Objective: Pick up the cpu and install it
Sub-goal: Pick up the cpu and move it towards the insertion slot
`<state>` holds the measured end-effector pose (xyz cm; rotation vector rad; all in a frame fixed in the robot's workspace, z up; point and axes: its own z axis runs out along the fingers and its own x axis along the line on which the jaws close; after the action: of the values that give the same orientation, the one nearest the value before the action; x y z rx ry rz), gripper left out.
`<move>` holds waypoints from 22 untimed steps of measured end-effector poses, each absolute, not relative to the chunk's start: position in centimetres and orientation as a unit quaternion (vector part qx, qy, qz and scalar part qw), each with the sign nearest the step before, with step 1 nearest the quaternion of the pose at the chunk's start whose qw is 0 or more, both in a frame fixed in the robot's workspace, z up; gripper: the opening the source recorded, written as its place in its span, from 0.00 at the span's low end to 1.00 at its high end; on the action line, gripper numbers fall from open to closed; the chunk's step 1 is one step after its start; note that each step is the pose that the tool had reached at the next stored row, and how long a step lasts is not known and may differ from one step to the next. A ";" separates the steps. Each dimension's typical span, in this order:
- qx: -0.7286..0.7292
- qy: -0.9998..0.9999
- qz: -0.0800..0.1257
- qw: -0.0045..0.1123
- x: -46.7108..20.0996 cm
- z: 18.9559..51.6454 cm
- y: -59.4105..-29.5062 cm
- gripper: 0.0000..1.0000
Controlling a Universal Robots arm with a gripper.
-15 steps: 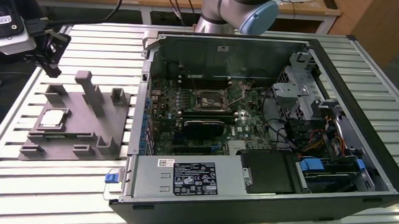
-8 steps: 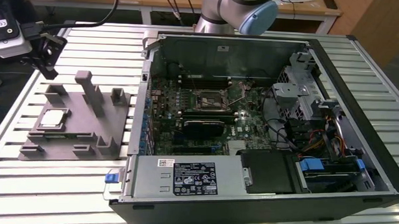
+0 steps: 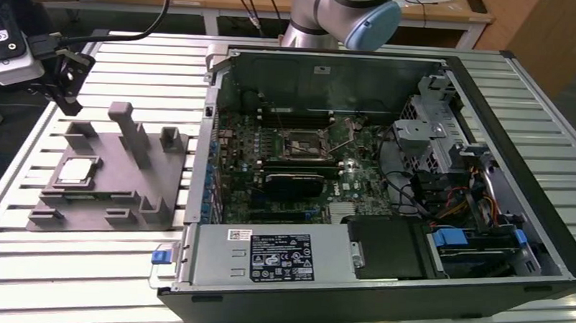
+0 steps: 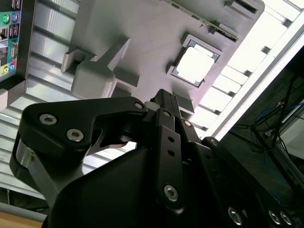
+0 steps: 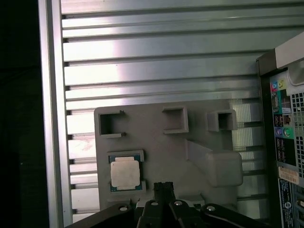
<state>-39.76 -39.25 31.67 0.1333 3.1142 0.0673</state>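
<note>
Silvery cpu [image 5: 125,174] sits in rimmed pocket of grey fixture [image 5: 156,147]; hand [image 5: 164,186] pressed together, empty, well apart.

cpu [image 3: 75,170] w/ pale silvery metal top, matt grey plastic fixture [image 3: 87,206], ribbed shiny metal table [image 3: 63,268]

The gripper [image 3: 69,105] hung at the exterior view's left, pointing downward; its fingers [image 5: 163,187] were pressed together, gripping nothing, in both wrist views; the arm [image 3: 343,16], grey with a blue joint cap, rose at the exterior view's top.
</note>
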 end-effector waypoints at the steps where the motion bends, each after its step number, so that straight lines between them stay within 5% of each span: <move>1: 0.043 0.999 0.022 0.012 -39.8 31.7 -39.3 0.11; 22: 0.043 0.999 0.022 0.012 -41.1 30.1 -39.5 0.11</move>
<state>-41.07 -39.54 30.13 0.1333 3.1142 0.0673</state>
